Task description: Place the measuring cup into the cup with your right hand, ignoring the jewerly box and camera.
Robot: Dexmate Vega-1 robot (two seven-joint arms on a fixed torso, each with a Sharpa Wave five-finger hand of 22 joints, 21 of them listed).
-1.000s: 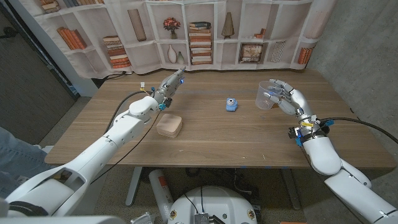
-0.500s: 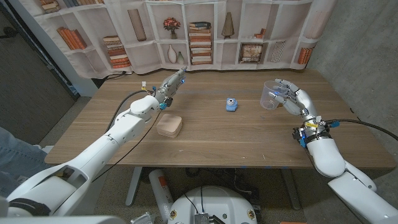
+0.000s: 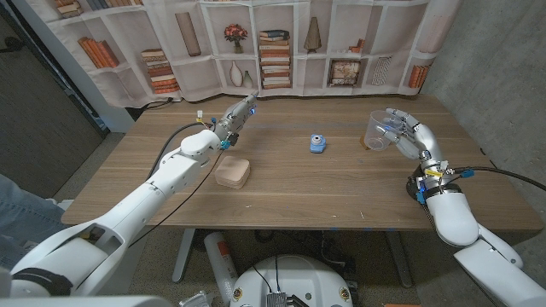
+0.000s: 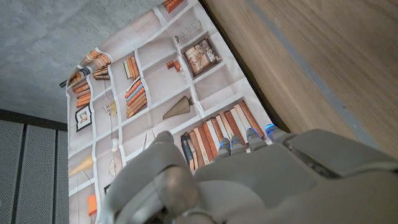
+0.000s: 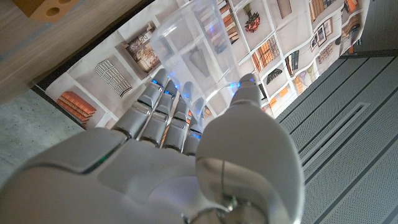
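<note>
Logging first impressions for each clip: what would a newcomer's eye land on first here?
Most striking is the clear measuring cup, held by the right hand at the table's far right, its fingers wrapped around it in the right wrist view. Next, the small blue camera at mid-table and the tan jewelry box to its left, beside the left arm.

Right hand (image 3: 408, 135) raised, fingers (image 5: 163, 107) curled, gripping; left hand (image 3: 232, 118) extended, fingers straight.

Camera (image 3: 317, 142) mid-table; jewelry box (image 3: 231, 173) left (nearer front edge); measuring cup (image 3: 378, 130) right.
</note>
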